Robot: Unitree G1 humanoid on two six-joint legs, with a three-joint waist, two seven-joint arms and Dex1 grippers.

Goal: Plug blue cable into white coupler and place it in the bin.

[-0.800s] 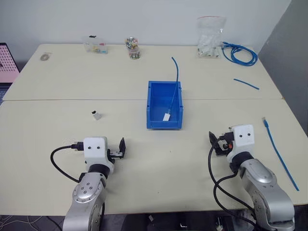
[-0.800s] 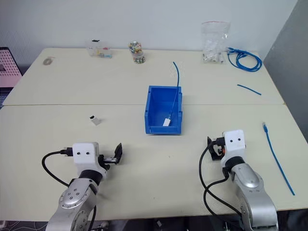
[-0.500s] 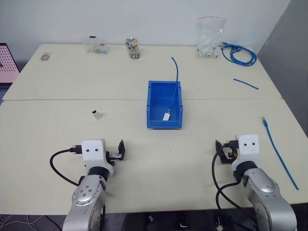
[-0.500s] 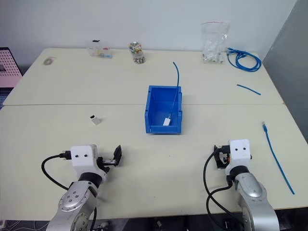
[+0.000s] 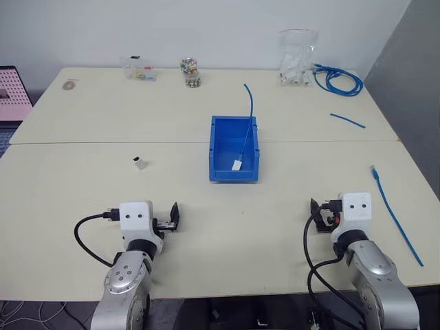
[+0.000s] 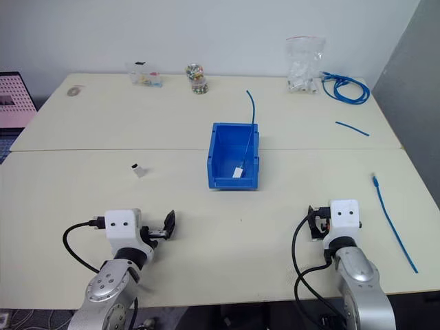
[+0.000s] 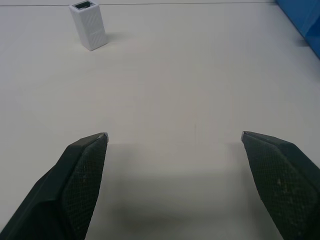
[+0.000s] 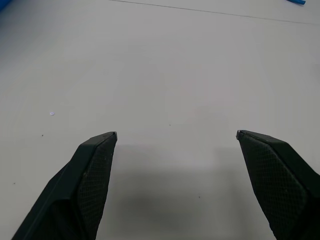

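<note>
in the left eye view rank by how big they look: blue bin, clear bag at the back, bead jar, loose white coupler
1. bin
2. clear bag, though it sits farther back
3. bead jar
4. white coupler, tiny

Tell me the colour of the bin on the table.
Bright blue: the bin shows best in the left eye view.

right gripper (image 8: pixel 175 134) – fingers wide apart – above table (image 8: pixel 165 65).

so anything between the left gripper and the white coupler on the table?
Nothing visible. The left gripper is open with bare table ahead, and the white coupler stands upright, clear of the bin off to its right.
</note>
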